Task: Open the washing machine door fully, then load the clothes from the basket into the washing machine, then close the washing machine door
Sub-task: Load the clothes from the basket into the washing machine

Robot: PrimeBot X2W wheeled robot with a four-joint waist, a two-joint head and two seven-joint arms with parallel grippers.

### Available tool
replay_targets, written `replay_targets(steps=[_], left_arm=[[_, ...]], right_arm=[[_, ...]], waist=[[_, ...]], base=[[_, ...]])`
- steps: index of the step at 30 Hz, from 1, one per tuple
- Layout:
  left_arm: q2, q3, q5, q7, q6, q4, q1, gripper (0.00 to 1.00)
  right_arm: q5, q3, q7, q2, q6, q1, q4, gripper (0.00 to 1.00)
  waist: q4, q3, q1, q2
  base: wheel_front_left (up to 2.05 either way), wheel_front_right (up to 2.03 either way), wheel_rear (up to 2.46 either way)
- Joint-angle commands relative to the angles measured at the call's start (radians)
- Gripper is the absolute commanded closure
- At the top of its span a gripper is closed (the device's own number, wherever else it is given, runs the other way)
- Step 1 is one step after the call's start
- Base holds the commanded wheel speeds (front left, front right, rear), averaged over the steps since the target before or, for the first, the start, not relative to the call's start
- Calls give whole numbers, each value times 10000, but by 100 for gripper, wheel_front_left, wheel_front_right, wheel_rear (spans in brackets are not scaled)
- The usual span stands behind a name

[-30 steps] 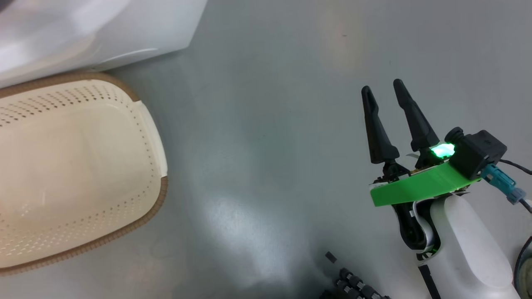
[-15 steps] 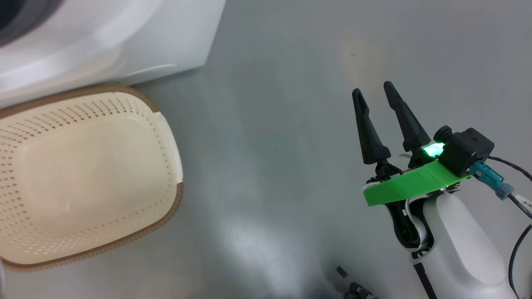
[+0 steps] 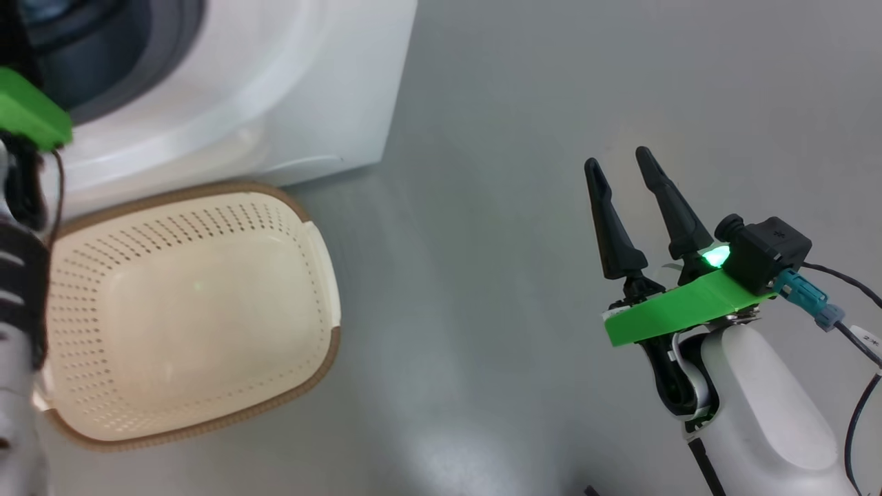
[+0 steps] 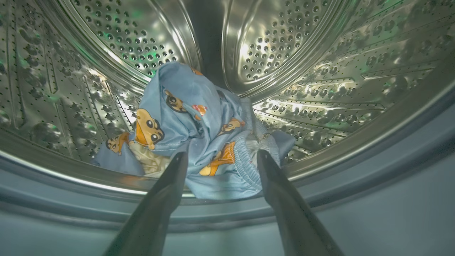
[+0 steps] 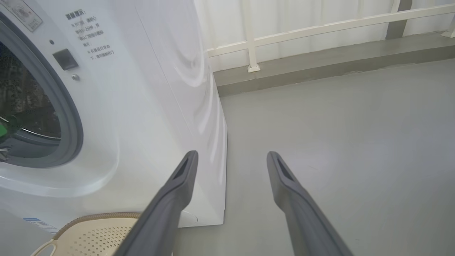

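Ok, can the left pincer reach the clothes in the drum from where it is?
Probably yes. The left pincer is open and points straight at the clothes, which lie at the front of the drum with nothing between.

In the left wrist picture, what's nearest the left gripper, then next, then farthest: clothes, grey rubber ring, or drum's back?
1. The grey rubber ring, underneath along the bottom.
2. The clothes, further in, middle.
3. The drum's back, deep at the top.
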Motion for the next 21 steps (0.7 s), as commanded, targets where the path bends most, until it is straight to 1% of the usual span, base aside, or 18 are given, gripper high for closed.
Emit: replay_targets(steps=[1,4,16,17,21], left_arm=[[320,47,-45,-87,-83,-285,199,0],[204,55,-27,-129,-128,-821,769,0],[-174,954,343,-138,-150,-4394,4387,0],[-229,1063,467,-138,-152,-4961,4929,0],[-421,1353,566,-138,-126,-5998,5974,0]], right_arm=[[-4,193,-78,-52,56,113,-179,0],[37,147,-78,-119,56,194,-112,0],[229,128,-78,-401,56,505,146,0],[257,113,-78,-455,56,546,170,0],[284,120,-78,-570,56,623,229,0]], waist=[[252,-405,0,0],[417,-738,0,0],[1000,-2052,0,0],[1102,-2214,0,0],[1325,-2550,0,0]], base=[[0,0,0],[0,0,0],[0,0,0],[0,0,0],[0,0,0]])
